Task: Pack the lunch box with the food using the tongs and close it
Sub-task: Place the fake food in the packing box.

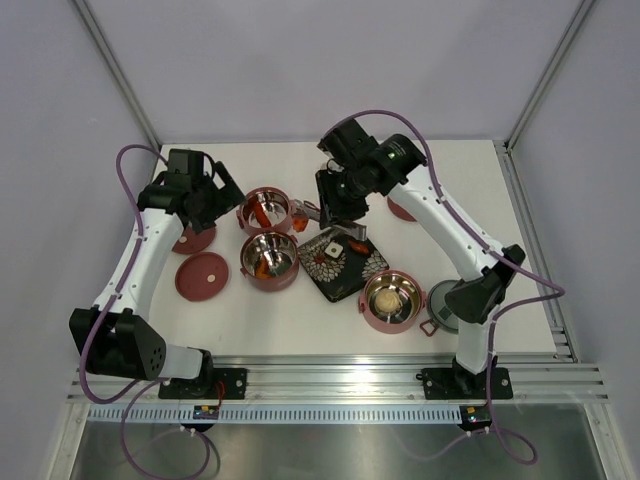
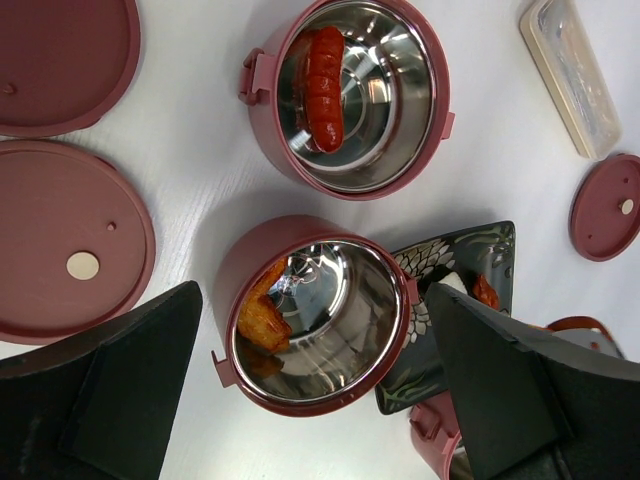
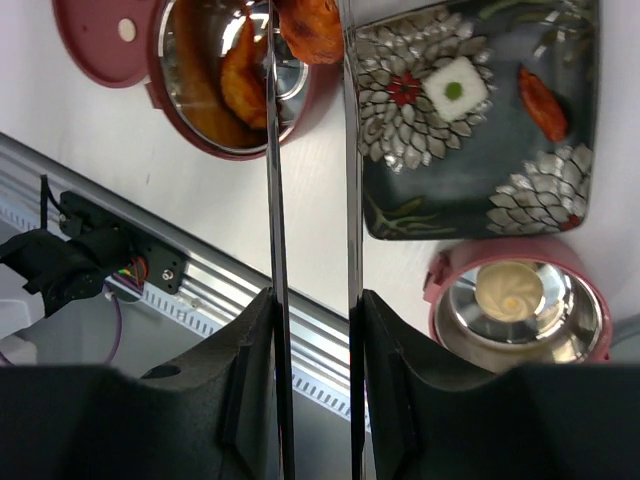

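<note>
- Right gripper (image 3: 312, 300): closed on the tongs (image 3: 275, 200), its fingers clamping both slim steel arms well back from the tips. The tips pinch an orange chunk (image 3: 310, 25) at the rim of the nearer bowl (image 3: 195, 110), which already carries another orange piece.
- Left gripper (image 2: 312, 300): jaws spread wide and empty, held above the table near the bowls.
- Handling (judged): the tongs look stiff, springy and smooth, so they are best squeezed steadily on both arms. The chunk looks light, soft and possibly greasy, and is apt to slip if the pinch eases.
- Other food: a red chunk (image 3: 541, 98) lies on the flowered plate (image 3: 470, 190). A red sausage (image 2: 322, 88) is in the far bowl (image 2: 420, 60), and a beige ball (image 3: 508, 288) is in the third bowl (image 3: 590, 320).
- Disc lids (image 2: 70, 250): flat on the table, none fitted.
- Surface and room: white matte tabletop (image 1: 300, 320), pale walls, aluminium posts (image 1: 120, 75), slotted rail (image 1: 330, 380) along the near edge.
</note>
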### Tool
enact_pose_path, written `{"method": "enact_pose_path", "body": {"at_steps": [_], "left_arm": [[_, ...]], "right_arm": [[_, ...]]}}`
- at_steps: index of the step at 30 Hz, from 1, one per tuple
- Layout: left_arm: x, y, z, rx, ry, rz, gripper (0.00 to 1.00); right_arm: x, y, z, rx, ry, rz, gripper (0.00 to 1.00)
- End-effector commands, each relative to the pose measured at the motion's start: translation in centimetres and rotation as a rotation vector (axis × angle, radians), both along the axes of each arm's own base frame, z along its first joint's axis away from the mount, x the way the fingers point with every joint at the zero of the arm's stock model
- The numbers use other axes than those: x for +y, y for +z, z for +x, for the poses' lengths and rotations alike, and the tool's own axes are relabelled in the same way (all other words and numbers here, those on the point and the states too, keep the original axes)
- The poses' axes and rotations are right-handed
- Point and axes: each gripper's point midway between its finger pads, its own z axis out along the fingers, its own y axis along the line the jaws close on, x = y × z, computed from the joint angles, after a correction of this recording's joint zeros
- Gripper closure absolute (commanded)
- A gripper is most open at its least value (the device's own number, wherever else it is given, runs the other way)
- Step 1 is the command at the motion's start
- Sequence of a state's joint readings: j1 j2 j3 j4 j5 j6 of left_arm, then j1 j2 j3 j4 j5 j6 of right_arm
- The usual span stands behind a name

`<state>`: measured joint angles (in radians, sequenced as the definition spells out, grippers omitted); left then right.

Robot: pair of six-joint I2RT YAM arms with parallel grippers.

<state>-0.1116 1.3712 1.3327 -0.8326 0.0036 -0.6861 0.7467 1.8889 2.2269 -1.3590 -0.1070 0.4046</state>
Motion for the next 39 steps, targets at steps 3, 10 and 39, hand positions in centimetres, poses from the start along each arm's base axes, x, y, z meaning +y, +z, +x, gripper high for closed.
{"method": "enact_pose_path", "body": {"at_steps": [3, 10, 39], "left_arm": [[0.4, 1.4, 0.7, -0.043, 0.002, 0.004, 0.01], [1.6, 2.0, 0.4, -0.054, 0.030, 0.034, 0.01], [1.9, 2.0, -0.5, -0.060, 0.050, 0.022, 0.01]], "right_arm": [[3.1, -0.3, -2.9, 0.067, 0.152, 0.008, 0.96], [5.3, -2.5, -3.5, 0.104, 0.224, 0.002, 0.94], [5.6, -4.2, -3.4, 0.095, 0.235, -0.019, 0.50]]}}
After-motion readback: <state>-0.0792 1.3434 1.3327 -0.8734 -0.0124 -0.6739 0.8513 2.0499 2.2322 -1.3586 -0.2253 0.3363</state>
